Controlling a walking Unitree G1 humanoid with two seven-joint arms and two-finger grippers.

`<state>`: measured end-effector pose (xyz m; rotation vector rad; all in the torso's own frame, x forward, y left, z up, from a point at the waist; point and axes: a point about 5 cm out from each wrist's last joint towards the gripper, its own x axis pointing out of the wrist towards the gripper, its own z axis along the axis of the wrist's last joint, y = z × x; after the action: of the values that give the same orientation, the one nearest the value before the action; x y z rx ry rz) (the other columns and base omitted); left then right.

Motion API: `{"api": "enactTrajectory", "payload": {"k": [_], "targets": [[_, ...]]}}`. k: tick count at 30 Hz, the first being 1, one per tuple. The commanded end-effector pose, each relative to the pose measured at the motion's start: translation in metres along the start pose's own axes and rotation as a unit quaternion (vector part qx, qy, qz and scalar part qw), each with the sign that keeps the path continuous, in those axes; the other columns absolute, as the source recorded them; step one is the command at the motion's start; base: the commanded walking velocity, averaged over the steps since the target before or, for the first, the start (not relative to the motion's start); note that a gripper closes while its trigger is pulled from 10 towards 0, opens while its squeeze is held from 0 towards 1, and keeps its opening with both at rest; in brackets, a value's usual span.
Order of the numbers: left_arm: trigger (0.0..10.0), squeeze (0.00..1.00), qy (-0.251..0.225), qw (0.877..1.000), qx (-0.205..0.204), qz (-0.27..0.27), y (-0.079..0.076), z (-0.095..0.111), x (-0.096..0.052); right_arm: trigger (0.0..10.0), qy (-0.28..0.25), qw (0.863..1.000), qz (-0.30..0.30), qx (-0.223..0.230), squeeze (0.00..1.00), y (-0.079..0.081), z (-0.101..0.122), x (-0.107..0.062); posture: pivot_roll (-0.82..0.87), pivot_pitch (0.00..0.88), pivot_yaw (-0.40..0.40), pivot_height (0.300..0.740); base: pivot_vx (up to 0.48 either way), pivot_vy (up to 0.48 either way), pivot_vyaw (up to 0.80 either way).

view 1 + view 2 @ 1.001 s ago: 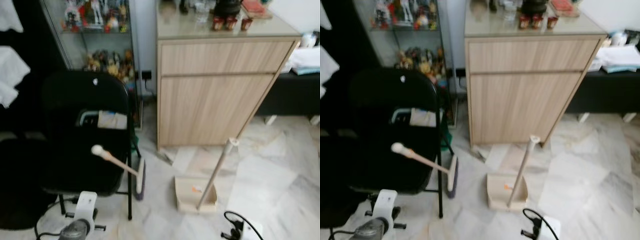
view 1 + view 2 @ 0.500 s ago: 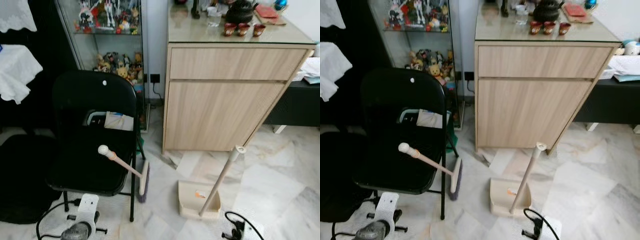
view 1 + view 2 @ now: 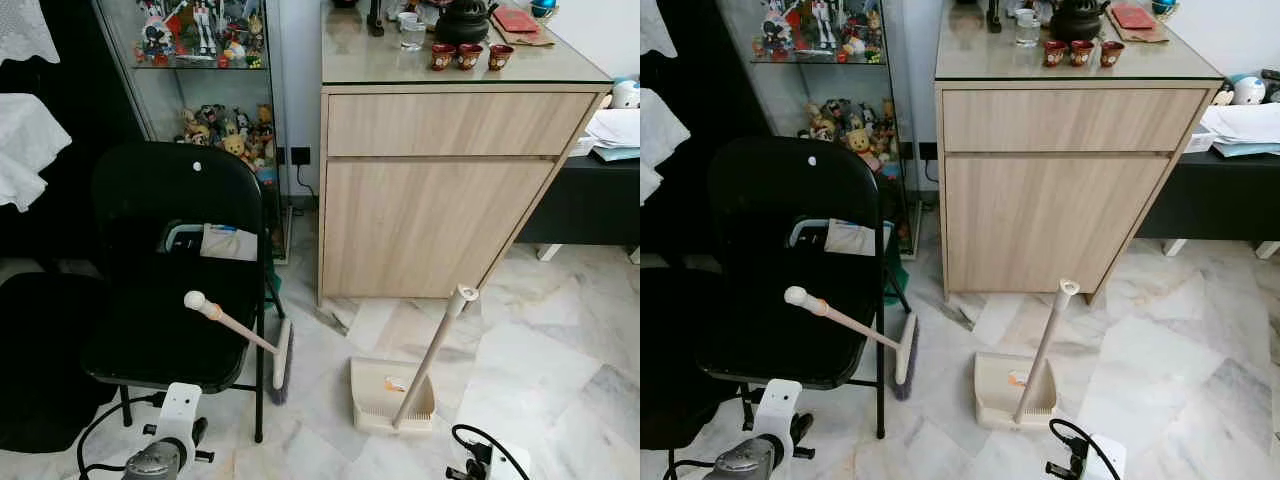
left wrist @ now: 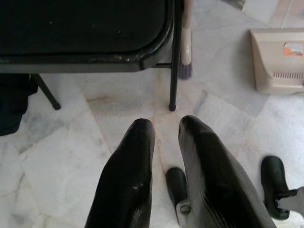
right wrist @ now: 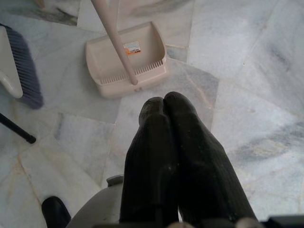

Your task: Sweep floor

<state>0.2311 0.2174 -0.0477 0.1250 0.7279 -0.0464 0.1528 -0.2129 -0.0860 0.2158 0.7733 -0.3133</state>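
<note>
— So, working across from the chair (image 3: pixel 170 270): what sits where?

— Leftmost is the black folding chair itself. The broom (image 3: pixel 245 335) leans against its right edge, knob up over the seat, bristle head down on the marble floor (image 3: pixel 560 350) by the front right leg — parked there, I'd judge, so it stays upright and easy to take by the handle.

— And to the right of the chair?

— The beige dustpan (image 3: pixel 380 395), flat on the floor a little right of the broom head, its long handle tilted up and to the right. Behind both, right of the chair's back, stands the wooden cabinet (image 3: pixel 440 190) with small cups on its glass top.

— The grippers?

— Both hang low, holding nothing. The left gripper (image 4: pixel 166 128) points at the floor just before the chair's front leg, fingers a little apart with a narrow gap between them. The right gripper (image 5: pixel 164 107) hangs short of the dustpan, on the side far from the chair, its fingers pressed together.

— How far along is the sweeping?

— Not begun, by my reading; the broom is untouched. The left arm is nearer its handle, so that grasp seems the natural first step.
</note>
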Motion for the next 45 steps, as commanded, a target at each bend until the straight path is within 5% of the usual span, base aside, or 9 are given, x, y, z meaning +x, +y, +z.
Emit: {"api": "enactTrajectory", "payload": {"k": [1,24,27,28,29,45], "targets": [[10.0,1.00,-0.002,1.000,-0.005,-0.001,-0.001,-0.001,0.000,10.0,0.005,1.000,-0.004,0.004,0.00,-0.001,-0.003,-0.001,0.04,0.075,-0.009,0.740,0.000,0.000,0.00],[10.0,1.00,-0.028,0.999,-0.027,0.000,0.002,0.007,0.000,10.0,0.009,1.000,-0.006,0.007,0.00,-0.002,-0.005,-0.002,0.03,0.080,-0.008,0.740,0.000,0.000,0.00],[10.0,1.00,-0.057,0.997,-0.055,0.009,0.003,0.017,0.002,10.0,0.008,1.000,-0.007,0.006,0.00,-0.002,-0.005,-0.002,0.03,0.081,-0.007,0.740,0.000,0.000,0.00],[10.0,0.10,-0.068,0.995,-0.066,0.008,0.004,0.020,0.002,10.0,0.008,1.000,-0.007,0.006,0.00,-0.002,-0.005,-0.002,0.03,0.081,-0.007,0.740,0.000,0.000,0.00],[10.0,0.00,-0.071,0.995,-0.068,0.008,0.004,0.021,0.002,10.0,0.008,1.000,-0.007,0.006,0.00,-0.002,-0.005,-0.002,0.03,0.082,-0.008,0.740,0.000,0.000,0.00],[10.0,0.00,-0.118,0.990,-0.069,-0.027,0.011,0.022,-0.005,10.0,0.009,1.000,-0.005,0.006,0.00,-0.001,-0.005,-0.002,0.04,0.082,-0.005,0.740,0.000,0.000,0.00]]}}
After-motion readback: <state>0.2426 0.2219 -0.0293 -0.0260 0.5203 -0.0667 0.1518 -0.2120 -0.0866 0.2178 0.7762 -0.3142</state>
